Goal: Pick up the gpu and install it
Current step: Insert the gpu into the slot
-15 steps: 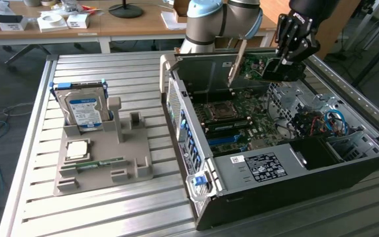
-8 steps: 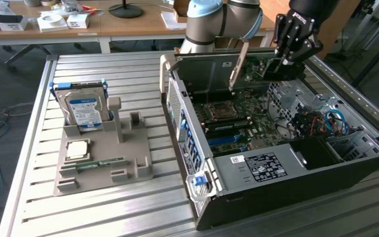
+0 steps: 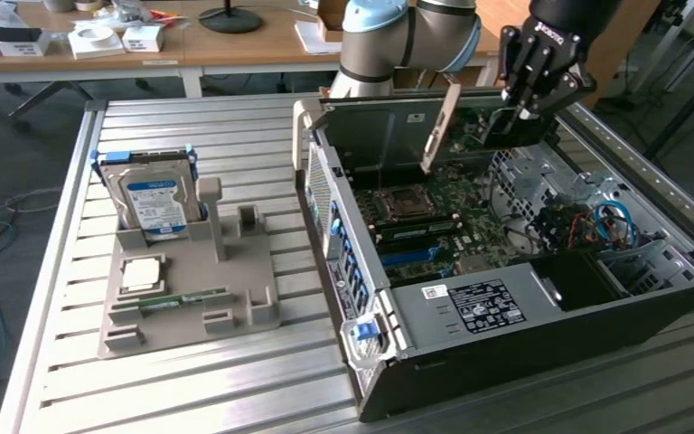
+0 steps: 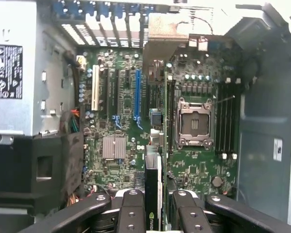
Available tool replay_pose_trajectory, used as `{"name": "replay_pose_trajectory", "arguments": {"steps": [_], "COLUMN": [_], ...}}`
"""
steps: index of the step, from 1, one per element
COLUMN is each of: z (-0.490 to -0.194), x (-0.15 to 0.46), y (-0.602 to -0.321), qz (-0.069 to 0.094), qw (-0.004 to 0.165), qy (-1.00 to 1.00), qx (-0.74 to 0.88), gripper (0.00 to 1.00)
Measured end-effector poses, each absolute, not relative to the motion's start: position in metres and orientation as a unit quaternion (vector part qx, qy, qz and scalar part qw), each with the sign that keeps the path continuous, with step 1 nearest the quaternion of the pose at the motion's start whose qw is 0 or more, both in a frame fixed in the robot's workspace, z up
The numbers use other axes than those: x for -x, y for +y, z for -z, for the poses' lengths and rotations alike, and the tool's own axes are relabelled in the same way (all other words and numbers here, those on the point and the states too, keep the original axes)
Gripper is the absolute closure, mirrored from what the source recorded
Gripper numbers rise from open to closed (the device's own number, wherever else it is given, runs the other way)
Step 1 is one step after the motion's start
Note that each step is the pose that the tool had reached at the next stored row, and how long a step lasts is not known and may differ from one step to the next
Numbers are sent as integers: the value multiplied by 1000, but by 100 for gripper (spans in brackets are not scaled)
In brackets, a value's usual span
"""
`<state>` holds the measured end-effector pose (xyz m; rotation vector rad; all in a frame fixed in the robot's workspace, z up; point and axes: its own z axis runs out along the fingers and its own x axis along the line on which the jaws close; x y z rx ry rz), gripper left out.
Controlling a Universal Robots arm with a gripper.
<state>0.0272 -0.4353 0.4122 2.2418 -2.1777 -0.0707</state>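
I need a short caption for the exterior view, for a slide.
Robot fingers hold the gpu over the open computer case.

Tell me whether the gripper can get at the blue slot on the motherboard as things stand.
Probably yes. The gripper, shut on the gpu, hangs over the open case, and the wrist view shows the blue slot bare, with no cable or card across it.
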Motion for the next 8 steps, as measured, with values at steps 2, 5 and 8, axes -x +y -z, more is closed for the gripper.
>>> {"name": "replay_pose_trajectory", "arguments": {"steps": [2, 5, 8], "z": [-412, -412, -412], "x": [-27, -27, -27], "y": [-435, -435, -435], "qz": [23, 22, 23], "qw": [8, 8, 8], "qy": [-688, -686, -686], "qx": [-725, -727, -727], "gripper": [73, 73, 73]}}
